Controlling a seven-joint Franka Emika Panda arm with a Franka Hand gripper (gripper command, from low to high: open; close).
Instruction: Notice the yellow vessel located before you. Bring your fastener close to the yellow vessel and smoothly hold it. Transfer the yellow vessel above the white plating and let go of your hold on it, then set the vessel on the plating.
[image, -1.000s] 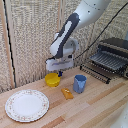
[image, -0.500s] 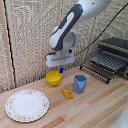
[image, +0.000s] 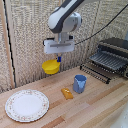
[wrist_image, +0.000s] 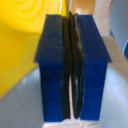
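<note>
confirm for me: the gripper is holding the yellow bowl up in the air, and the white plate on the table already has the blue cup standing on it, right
Not quite. The gripper does hold the yellow bowl off the table, but the white plate has nothing on it. The exterior view shows the blue cup standing on the wooden table, apart from the plate, toward the exterior view's right.

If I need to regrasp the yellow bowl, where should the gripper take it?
By the thin rim wall, from above, one finger inside and one outside. The gripper is pinching the yellow bowl that way now, and it hangs lifted clear of the table.
</note>
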